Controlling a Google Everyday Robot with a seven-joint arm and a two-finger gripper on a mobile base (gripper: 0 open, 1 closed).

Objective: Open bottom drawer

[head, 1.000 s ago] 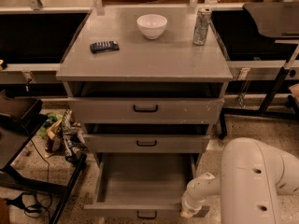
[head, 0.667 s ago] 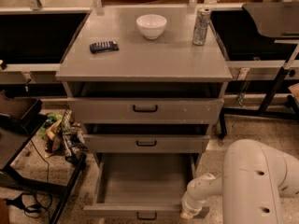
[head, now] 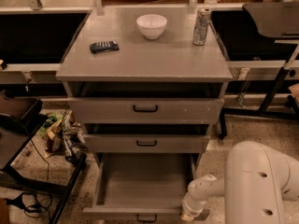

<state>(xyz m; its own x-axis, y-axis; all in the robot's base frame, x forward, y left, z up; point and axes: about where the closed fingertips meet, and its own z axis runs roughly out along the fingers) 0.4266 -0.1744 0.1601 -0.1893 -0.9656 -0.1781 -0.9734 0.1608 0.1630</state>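
The bottom drawer [head: 140, 185] stands pulled well out, as a second ago, its plain inside showing. The claw [head: 189, 213] has shifted slightly at its front right corner, perhaps touching; its state cannot be told.

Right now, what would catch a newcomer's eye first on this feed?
The shallow grey metal bottom drawer stands pulled far out at the cabinet's foot, plain grey inside showing. The white robot arm's gripper sits low by that drawer's right front corner. On the grey cabinet top stand a round white bowl and a silver can, a flat black device to their left.
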